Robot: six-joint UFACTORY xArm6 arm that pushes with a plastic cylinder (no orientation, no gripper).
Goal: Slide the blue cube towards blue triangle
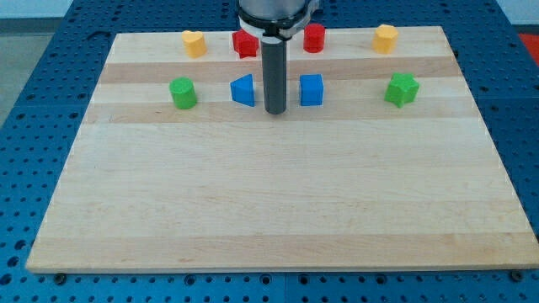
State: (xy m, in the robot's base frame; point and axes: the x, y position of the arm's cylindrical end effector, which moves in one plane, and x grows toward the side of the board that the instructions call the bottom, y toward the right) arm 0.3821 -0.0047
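A wooden tabletop (269, 194) seen from above and in front, resting on a blue perforated base (34, 126). A dark vertical rod comes down from the view's top, and my tip (274, 111) touches the wood between the blue triangle (243, 90) on its left and the blue cube (312, 90) on its right. It sits slightly lower in the view than both, apart from each. There is no end effector to open or close, only the rod.

A green cylinder (183, 93) lies left of the triangle; a green star (402, 88) lies far right. Along the top edge: yellow heart (194, 42), red star (244, 43) partly hidden by the arm, red cylinder (314, 37), yellow block (386, 38).
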